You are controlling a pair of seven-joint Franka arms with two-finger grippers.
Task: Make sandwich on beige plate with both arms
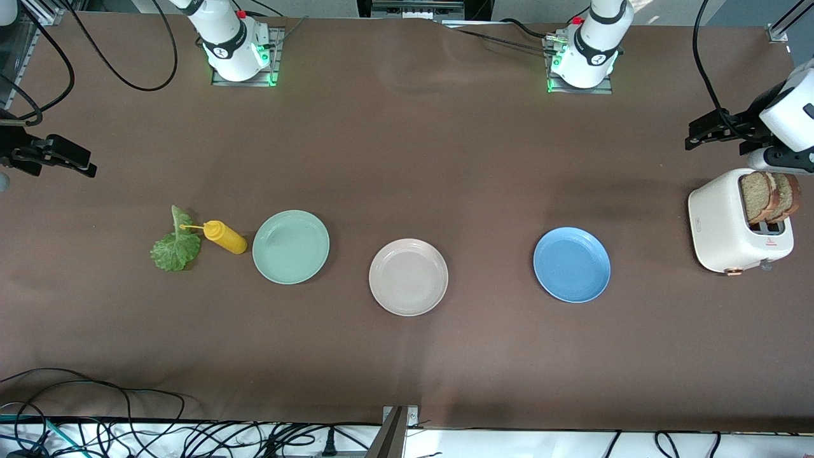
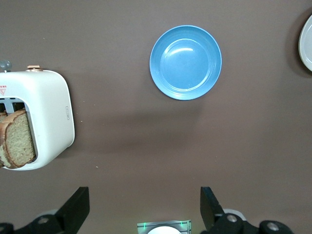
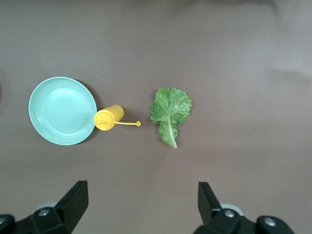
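At counter centre: beige plate (image 1: 408, 277), bare, the landmark for every line below.
Toward left arm's end: blue plate (image 1: 572, 264), then white toaster (image 1: 731, 229) holding two bread slices (image 1: 768, 196).
Toward right arm's end: mint plate (image 1: 291, 247), yellow bottle (image 1: 224, 236), lettuce leaf (image 1: 175, 247).
Left pincer (image 2: 145, 207): fingers apart, empty, raised over counter near toaster.
Right pincer (image 3: 143, 204): fingers apart, empty, raised over counter near lettuce leaf.

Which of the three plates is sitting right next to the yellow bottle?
The mint green plate, at the right arm's end of the row. The yellow mustard bottle stands beside it; the beige plate and blue plate have nothing next to them.
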